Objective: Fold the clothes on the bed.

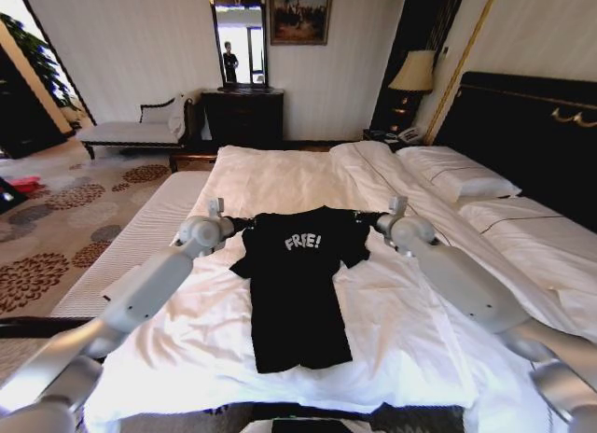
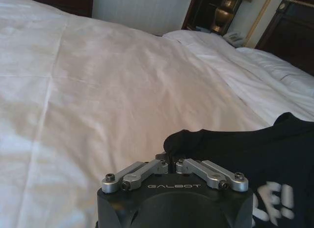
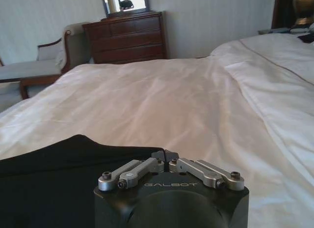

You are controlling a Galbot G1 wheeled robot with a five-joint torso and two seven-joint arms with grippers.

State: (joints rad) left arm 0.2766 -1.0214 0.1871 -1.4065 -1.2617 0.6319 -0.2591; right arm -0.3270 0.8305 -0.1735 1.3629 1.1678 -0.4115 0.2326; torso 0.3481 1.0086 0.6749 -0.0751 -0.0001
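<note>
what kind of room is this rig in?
Looks like a hotel-style bedroom: a large bed with white duvet and pillows, a dark headboard, a bedside lamp, and a wooden dresser under a mirror.

The black T-shirt [image 1: 294,288] is held by the shoulders in both grippers over the bed [image 1: 280,176], pale "FREE!" lettering showing on the chest, hem toward the near side. Sleeves are pulled out to both sides, body mostly flat with a few wrinkles. The bed has a rumpled white duvet, white pillows and a dark headboard.
</note>
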